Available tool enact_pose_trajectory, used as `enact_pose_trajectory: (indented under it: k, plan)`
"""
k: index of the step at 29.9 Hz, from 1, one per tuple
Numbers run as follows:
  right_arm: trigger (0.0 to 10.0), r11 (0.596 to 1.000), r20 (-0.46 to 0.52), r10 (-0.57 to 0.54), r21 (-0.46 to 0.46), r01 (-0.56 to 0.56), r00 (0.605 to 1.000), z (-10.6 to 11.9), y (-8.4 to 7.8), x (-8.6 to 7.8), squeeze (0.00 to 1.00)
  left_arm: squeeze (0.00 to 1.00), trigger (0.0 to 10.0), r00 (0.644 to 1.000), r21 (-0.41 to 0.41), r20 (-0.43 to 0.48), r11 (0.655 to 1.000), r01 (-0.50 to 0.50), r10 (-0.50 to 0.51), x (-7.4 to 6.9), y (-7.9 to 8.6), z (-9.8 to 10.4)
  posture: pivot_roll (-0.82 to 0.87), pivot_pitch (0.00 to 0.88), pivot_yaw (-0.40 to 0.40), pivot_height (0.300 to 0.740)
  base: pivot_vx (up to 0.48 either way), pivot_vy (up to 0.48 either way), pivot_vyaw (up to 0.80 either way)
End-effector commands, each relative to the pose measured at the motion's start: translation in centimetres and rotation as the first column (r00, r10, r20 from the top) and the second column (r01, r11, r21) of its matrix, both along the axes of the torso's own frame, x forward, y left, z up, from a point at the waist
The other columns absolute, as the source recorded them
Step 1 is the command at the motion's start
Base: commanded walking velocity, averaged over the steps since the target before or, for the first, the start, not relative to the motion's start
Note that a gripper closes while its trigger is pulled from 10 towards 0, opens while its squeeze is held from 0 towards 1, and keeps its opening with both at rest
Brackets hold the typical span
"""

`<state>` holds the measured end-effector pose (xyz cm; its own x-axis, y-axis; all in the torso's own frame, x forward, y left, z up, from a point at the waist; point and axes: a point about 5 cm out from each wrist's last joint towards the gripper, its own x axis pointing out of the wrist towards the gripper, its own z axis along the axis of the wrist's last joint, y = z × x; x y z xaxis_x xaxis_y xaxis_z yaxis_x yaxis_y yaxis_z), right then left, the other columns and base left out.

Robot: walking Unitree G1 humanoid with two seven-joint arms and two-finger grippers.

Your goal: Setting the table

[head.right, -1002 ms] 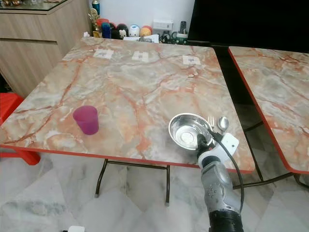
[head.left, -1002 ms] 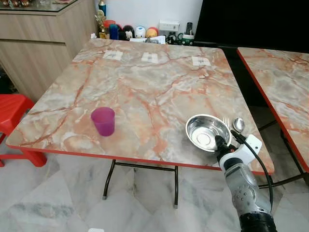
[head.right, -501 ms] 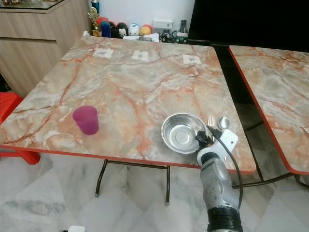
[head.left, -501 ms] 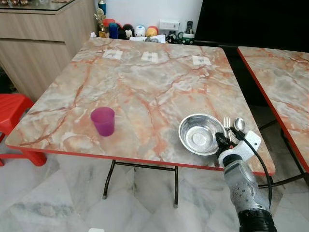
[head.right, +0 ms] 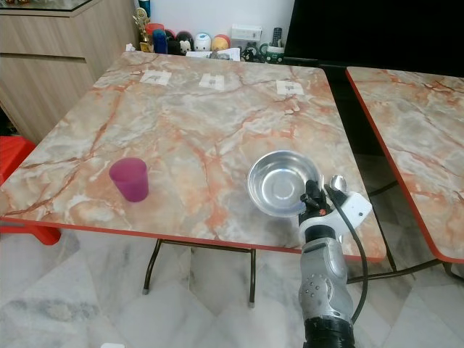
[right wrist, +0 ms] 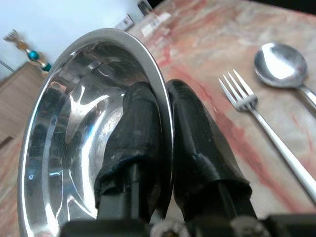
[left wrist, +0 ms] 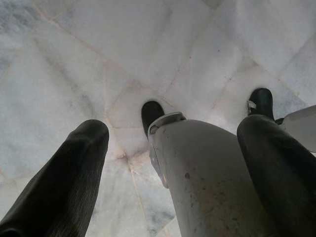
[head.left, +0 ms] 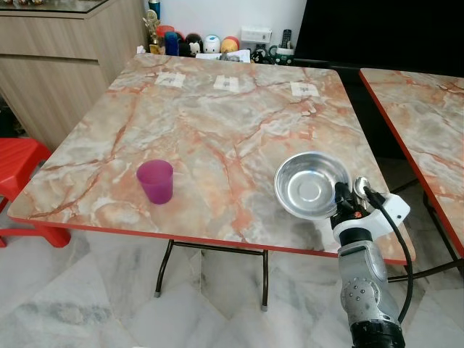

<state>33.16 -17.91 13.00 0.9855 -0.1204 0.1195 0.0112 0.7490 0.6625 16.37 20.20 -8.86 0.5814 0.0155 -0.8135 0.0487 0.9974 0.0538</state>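
The right gripper has its jaws pinched on the thin rim of a round, polished steel bowl, tilted up off the marble-patterned bench near its red front edge. A steel fork and spoon lie flat just beside it. A translucent purple cup stands well apart. The left gripper hangs over pale floor tiles, jaws apart.

Red stool sitting far left on marble floor; wooden cabinet standing behind it; small figurines lining the far wall; second table standing right.
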Motion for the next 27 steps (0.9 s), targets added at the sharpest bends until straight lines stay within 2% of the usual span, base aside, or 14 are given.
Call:
enact_pose_trajectory:
  k: [1,9,27]
  plan:
    - [10.0,1.0,0.037,-0.025,0.0,0.025,0.999,0.42,-0.51,-0.28,0.0,0.0,10.0,0.999,0.003,-0.039,1.0,-0.005,0.005,-0.94,0.02,-0.43,0.03,0.128,-0.057,0.74,0.0,0.0,0.0]
    - [10.0,1.0,0.034,-0.027,-0.014,0.027,0.999,0.25,-0.4,-0.18,0.0,0.0,10.0,0.999,0.015,-0.043,1.0,0.018,-0.017,-0.96,0.15,-0.42,0.03,0.127,-0.059,0.74,0.0,0.0,0.0]
    - [10.0,0.999,0.048,-0.021,-0.026,0.022,0.999,0.35,-0.27,-0.07,0.0,0.0,10.0,0.998,0.018,-0.058,1.0,0.015,-0.014,-1.42,0.11,-0.62,0.03,0.129,-0.061,0.74,0.0,-0.478,0.0]
